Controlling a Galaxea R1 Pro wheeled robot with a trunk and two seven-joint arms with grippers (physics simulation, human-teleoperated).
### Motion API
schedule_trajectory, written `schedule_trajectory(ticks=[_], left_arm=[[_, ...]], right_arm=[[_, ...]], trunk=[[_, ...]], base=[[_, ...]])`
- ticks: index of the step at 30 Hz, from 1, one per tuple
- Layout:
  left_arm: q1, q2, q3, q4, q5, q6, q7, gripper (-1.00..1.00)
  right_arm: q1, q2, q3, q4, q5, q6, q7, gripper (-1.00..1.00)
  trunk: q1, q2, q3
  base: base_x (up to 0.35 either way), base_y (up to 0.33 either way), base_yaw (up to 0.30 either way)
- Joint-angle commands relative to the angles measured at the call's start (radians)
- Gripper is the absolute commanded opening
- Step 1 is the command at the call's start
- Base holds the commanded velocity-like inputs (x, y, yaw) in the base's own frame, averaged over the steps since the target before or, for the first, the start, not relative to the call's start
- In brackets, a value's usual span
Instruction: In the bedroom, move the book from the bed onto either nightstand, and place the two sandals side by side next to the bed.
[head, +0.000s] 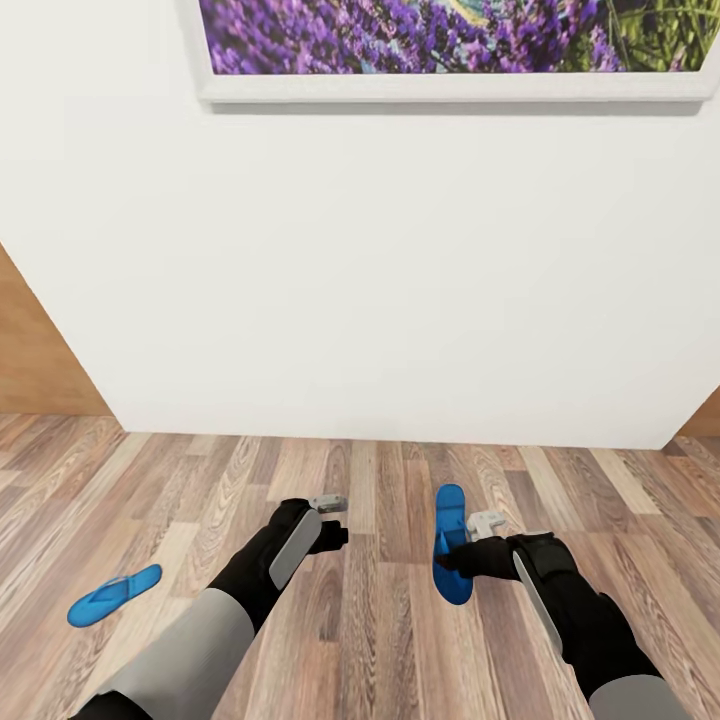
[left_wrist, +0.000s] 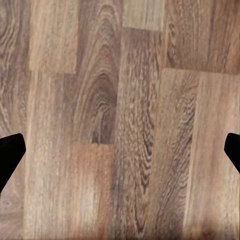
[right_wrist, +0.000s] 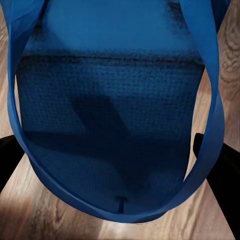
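One blue sandal (head: 450, 505) hangs roughly level above the floor, with my right gripper (head: 449, 562) shut on it. Seen close in the right wrist view, this sandal (right_wrist: 115, 100) has its sole and straps between the dark fingers (right_wrist: 220, 167). The other blue sandal (head: 113, 595) lies flat on the wood floor at the far left, beyond my left arm. My left gripper (head: 330, 520) hovers over bare floor; its fingertips (left_wrist: 10, 155) stand wide apart, open and empty. The book, the bed and the nightstand are out of view.
A white wall (head: 380, 280) stands close ahead with a framed lavender picture (head: 440, 40) at the top. Brown wooden door panels (head: 40, 360) flank the wall. Wood-plank floor (head: 380, 620) spreads under both arms.
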Motion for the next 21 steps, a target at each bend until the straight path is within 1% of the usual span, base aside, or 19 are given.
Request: schedule_trajectory(ticks=[1,7,21], left_arm=[[-0.001,0.000,-0.002,-0.001,0.010,0.001,0.010,1.00],[-0.001,0.000,-0.001,-0.001,0.010,0.001,0.010,1.00],[-0.001,0.000,-0.001,-0.001,0.010,0.001,0.010,1.00]], right_arm=[[-0.001,-0.001,0.001,-0.001,0.008,0.003,0.006,-1.00],[0.000,-0.001,0.001,-0.001,0.008,0.003,0.006,-1.00],[-0.001,-0.001,0.001,-0.001,0.008,0.003,0.006,-1.00]], trunk=[[0.000,0.000,-0.001],[0.000,0.000,-0.001],[0.000,0.000,-0.001]], base=[[0.122,0.000,0.000],[0.063,0.000,0.000],[0.014,0.000,0.000]])
